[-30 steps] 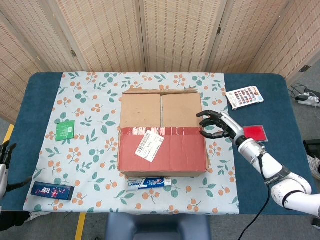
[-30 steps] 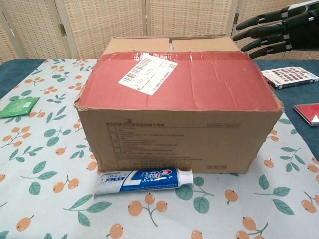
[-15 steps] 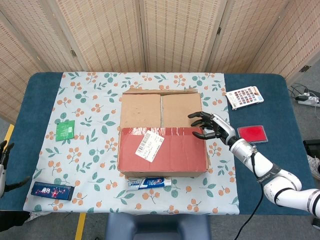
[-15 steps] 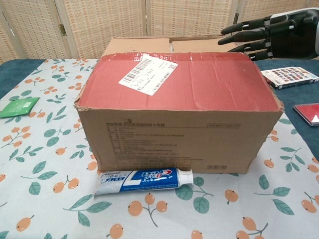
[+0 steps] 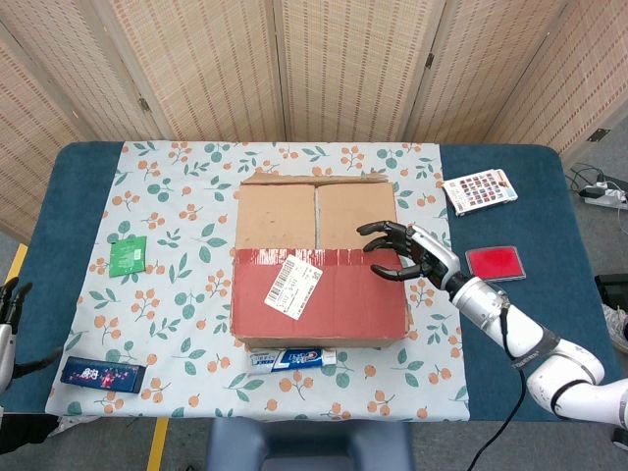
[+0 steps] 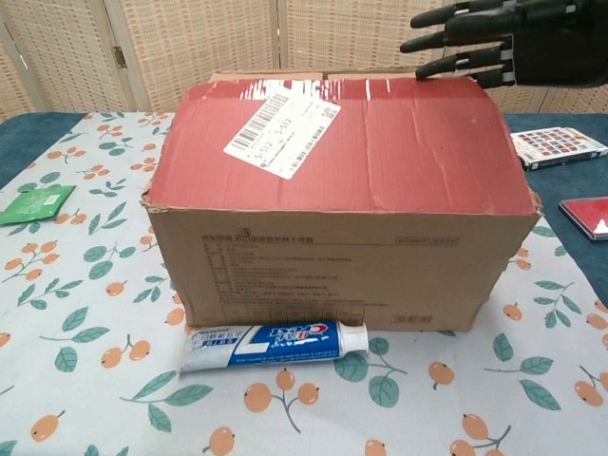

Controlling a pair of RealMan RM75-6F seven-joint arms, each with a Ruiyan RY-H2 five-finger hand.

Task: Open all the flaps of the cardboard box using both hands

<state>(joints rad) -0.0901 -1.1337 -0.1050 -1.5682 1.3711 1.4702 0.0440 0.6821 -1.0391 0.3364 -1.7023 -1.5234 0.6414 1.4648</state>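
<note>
1. My left hand [image 5: 8, 299] sat at the desk's [image 5: 83, 186] near-left edge; I couldn't tell its grip.
2. The cardboard box [image 5: 319, 260] stood mid-desk.
3. My right hand [image 5: 407, 250], fingers [image 6: 446, 40] spread, hooked the red flap's [image 6: 380, 142] right far edge.

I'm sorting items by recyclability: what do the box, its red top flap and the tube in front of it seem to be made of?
The box looks like matte brown corrugated cardboard, with printed text and worn corners. Its red flap seems the same board under a smooth red coat or tape, torn white along the far edge. The tube looks like glossy printed plastic or laminate, probably toothpaste.
</note>
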